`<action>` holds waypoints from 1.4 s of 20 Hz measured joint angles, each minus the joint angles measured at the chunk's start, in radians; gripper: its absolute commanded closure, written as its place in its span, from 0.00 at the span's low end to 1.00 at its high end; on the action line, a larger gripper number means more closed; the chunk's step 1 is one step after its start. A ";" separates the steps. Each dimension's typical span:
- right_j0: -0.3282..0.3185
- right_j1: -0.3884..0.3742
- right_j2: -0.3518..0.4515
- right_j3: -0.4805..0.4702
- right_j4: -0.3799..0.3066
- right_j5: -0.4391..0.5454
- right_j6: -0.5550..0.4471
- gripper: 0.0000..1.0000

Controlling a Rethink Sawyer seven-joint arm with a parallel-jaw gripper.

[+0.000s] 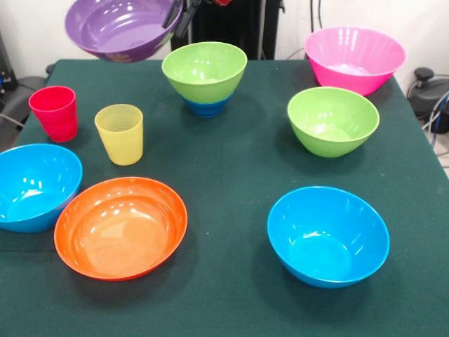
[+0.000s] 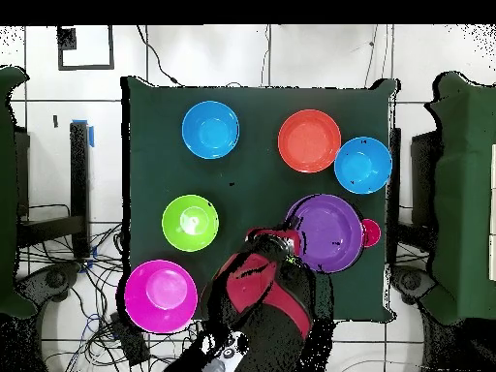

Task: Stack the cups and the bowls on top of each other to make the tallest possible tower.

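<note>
My claw (image 1: 179, 15) pinches rim of glossy purple plastic bowl (image 1: 123, 28), held aloft at frame's upper left. Tower (image 1: 205, 76), lime green bowl over dark blue, lies just right, lower.

You are looking at a table (image 1: 231, 175) covered in dark green cloth. In the front view, a red cup (image 1: 55, 112) stands at the left with a yellow cup (image 1: 121, 133) just right of it, both upright. A light blue bowl (image 1: 31, 186) sits at the left edge, touching an orange bowl (image 1: 121, 227) at lower left. A second light blue bowl (image 1: 327, 235) rests at lower right. At upper centre, a small dark blue bowl (image 1: 206, 107) carries a lime green bowl (image 1: 204, 70). Another lime green bowl (image 1: 332, 119) sits right of centre, and a pink bowl (image 1: 354, 58) at upper right.
</note>
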 measured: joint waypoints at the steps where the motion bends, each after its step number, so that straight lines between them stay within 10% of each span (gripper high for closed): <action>1: 0.011 0.001 -0.008 0.010 0.010 -0.003 0.000 1.00; 28: 0.180 0.111 -0.127 0.036 0.213 -0.020 0.000 1.00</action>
